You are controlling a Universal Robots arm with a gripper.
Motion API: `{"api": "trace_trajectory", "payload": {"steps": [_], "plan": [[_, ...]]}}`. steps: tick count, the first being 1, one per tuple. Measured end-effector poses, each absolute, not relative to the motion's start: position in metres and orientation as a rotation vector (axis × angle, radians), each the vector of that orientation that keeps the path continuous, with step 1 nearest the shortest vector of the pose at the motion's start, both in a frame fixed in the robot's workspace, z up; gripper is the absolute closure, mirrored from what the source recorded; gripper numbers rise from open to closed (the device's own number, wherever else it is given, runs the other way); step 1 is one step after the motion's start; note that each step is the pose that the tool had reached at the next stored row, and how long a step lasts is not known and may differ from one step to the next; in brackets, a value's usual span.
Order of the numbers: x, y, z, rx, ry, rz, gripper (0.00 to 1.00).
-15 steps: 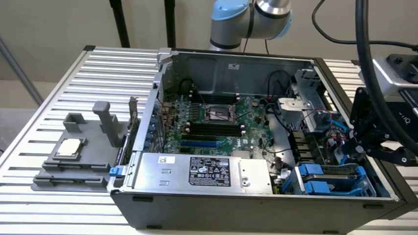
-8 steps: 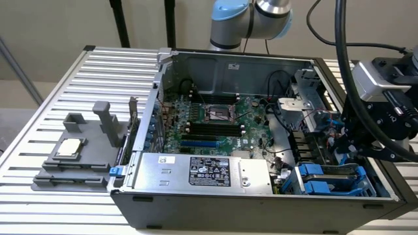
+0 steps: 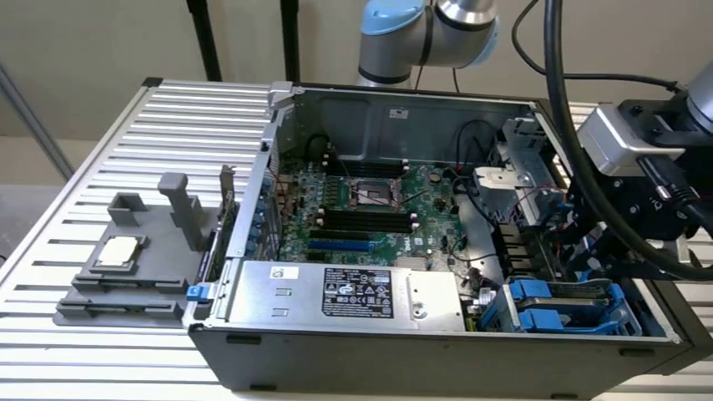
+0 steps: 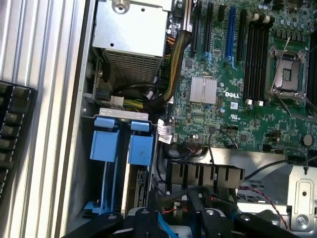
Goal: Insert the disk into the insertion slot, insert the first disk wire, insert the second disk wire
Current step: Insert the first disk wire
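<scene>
On the exterior view's left, a grey plastic fixture [image 3: 123,292] holds a square silver processor chip [image 3: 117,253]. Inside the open dark grey computer case [image 3: 446,351], at its near corner on the exterior view's right, the blue-framed silver disk [image 3: 557,311] sits in the narrow insertion slot [image 3: 637,311]. The black gripper [image 3: 596,251] hangs just above it; whether it is open or closed cannot be told.

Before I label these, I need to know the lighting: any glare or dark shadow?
Exterior view: even light, mild sheen on the silver power-supply box with black label. Wrist view: the ribbed silver metal table glares pale, the green motherboard well lit.
</scene>
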State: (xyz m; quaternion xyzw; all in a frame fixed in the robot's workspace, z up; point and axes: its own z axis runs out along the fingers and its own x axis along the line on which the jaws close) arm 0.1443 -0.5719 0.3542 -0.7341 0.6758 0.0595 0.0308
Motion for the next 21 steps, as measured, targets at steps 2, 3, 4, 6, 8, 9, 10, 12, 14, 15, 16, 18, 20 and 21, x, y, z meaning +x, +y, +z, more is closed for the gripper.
{"api": "trace_trajectory", "payload": {"steps": [2, 3, 4, 6, 8, 9, 10, 12, 14, 15, 16, 18, 20, 21], "plan": [[0.144, -0.579, 0.354, -2.262, 2.082, 0.184, 0.63], [0.144, -0.583, 0.354, -2.263, 2.083, 0.185, 0.63], [0.144, -0.587, 0.354, -2.263, 2.083, 0.187, 0.63], [0.145, -0.596, 0.354, -2.264, 2.085, 0.191, 0.63], [0.148, -0.601, 0.354, -2.266, 2.088, 0.197, 0.63], [0.15, -0.602, 0.354, -2.267, 2.089, 0.201, 0.63], [0.152, -0.604, 0.354, -2.268, 2.091, 0.205, 0.63], [0.157, -0.605, 0.354, -2.269, 2.092, 0.216, 0.63], [0.162, -0.606, 0.354, -2.266, 2.089, 0.227, 0.63], [0.165, -0.606, 0.354, -2.263, 2.086, 0.234, 0.63], [0.167, -0.607, 0.354, -2.259, 2.081, 0.242, 0.63], [0.17, -0.607, 0.354, -2.249, 2.07, 0.261, 0.63], [0.171, -0.607, 0.354, -2.241, 2.059, 0.277, 0.63], [0.171, -0.607, 0.354, -2.239, 2.054, 0.283, 0.63]]}}
